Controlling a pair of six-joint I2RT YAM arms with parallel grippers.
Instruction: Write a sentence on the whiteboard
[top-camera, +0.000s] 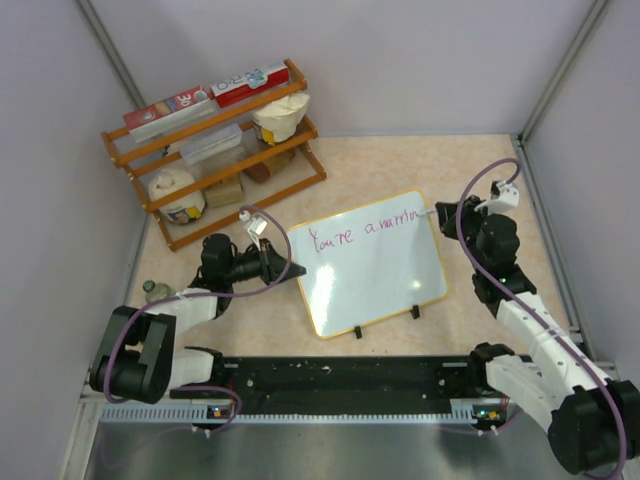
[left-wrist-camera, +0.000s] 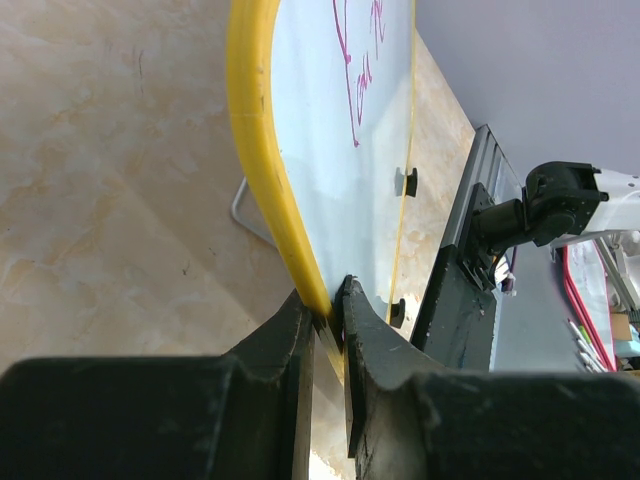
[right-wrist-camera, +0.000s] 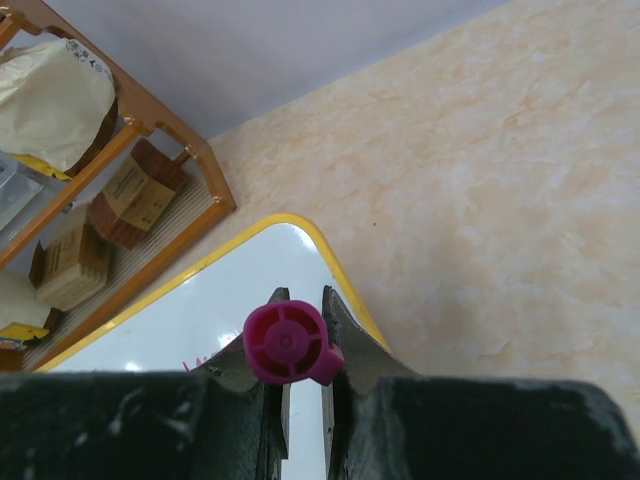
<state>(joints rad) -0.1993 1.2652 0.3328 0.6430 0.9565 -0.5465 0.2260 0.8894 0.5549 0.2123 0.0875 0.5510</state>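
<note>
The whiteboard lies tilted at mid-table, with a yellow rim and two black clips on its near edge. Magenta handwriting runs along its far part. My left gripper is shut on the board's left rim; in the left wrist view the yellow rim sits pinched between the jaws. My right gripper is over the board's far right corner, shut on a marker whose magenta end faces the camera. The marker's tip is hidden. The board's corner lies just below.
A wooden rack with boxes, bags and a container stands at the back left. A small bottle sits by the left arm. The black base rail runs along the near edge. Walls close in on both sides.
</note>
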